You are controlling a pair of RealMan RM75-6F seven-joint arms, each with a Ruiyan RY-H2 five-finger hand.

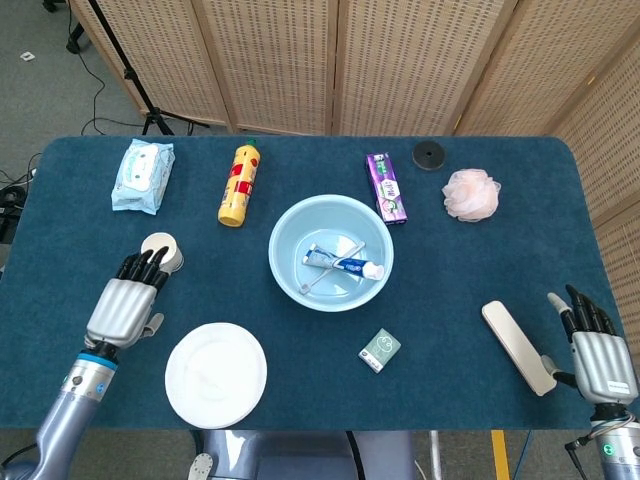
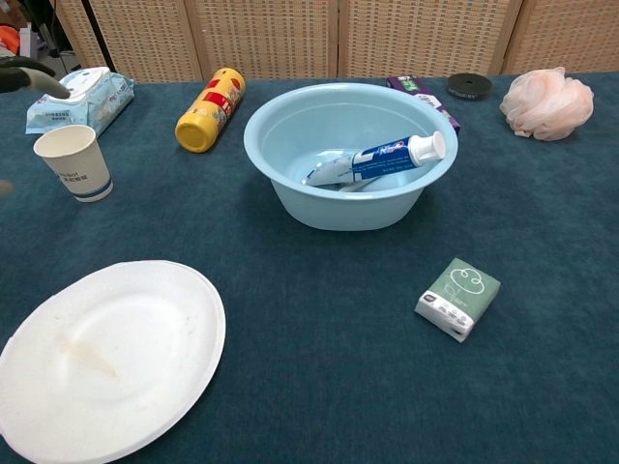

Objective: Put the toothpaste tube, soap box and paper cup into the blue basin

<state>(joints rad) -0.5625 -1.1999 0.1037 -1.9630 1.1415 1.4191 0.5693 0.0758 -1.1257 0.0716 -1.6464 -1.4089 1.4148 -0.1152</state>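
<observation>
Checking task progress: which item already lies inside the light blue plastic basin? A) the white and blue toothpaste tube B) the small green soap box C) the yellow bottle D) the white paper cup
A: the white and blue toothpaste tube lies inside the light blue plastic basin, while the small green soap box and white paper cup stand on the table outside it.

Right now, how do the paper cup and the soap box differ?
The paper cup stands upright on the table's left side, by the left hand; the soap box lies flat, in front of the basin, slightly to the right. The cup is white, round and open-topped; the box is green, rectangular and closed. Both are still outside the basin, and neither hand holds them.
</observation>
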